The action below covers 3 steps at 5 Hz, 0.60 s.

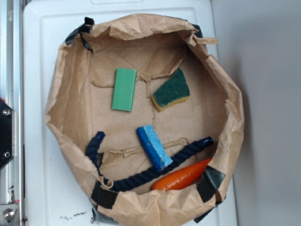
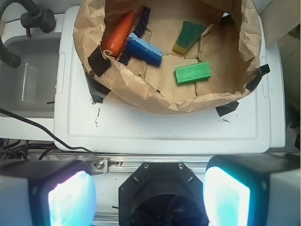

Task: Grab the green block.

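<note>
Wrist view: the gripper (image 2: pixel 149 193) sits at the bottom edge, fingers spread wide and holding nothing. Beyond it, on the white worktop (image 2: pixel 160 127), the paper bag (image 2: pixel 141 92) holds the green block (image 2: pixel 193 73) right of centre, lying flat, long axis nearly horizontal, right end tipped slightly up.

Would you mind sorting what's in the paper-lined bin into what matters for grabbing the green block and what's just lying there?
For the job:
- green block, lying flat on the paper
- gripper, wide open, outside the bin

Just lying about:
- dark green sponge
- blue sponge, resting on the rope
- navy rope
- orange carrot
- brown paper lining
</note>
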Motion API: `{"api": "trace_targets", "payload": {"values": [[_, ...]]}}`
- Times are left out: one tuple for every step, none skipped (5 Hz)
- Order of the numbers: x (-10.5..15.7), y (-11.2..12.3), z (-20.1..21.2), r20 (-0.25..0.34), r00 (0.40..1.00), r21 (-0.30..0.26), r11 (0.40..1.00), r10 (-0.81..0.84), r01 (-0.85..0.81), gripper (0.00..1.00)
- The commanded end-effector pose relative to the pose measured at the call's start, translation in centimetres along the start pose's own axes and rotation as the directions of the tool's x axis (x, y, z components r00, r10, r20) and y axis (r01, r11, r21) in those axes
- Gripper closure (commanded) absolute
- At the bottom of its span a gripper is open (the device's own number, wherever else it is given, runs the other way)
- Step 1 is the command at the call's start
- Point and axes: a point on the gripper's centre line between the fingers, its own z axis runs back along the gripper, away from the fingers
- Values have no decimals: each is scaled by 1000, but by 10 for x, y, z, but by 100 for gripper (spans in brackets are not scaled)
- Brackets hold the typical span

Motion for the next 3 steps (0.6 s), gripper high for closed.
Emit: {"api": "trace_targets", "payload": {"values": [[0, 0, 0, 0, 1000, 0, 1000, 0, 0, 0], [28, -11, 0, -16, 1000, -29, 1000, 9, -10, 0], [52, -14, -5, 18, 999, 7, 999, 47, -47, 0]]}}
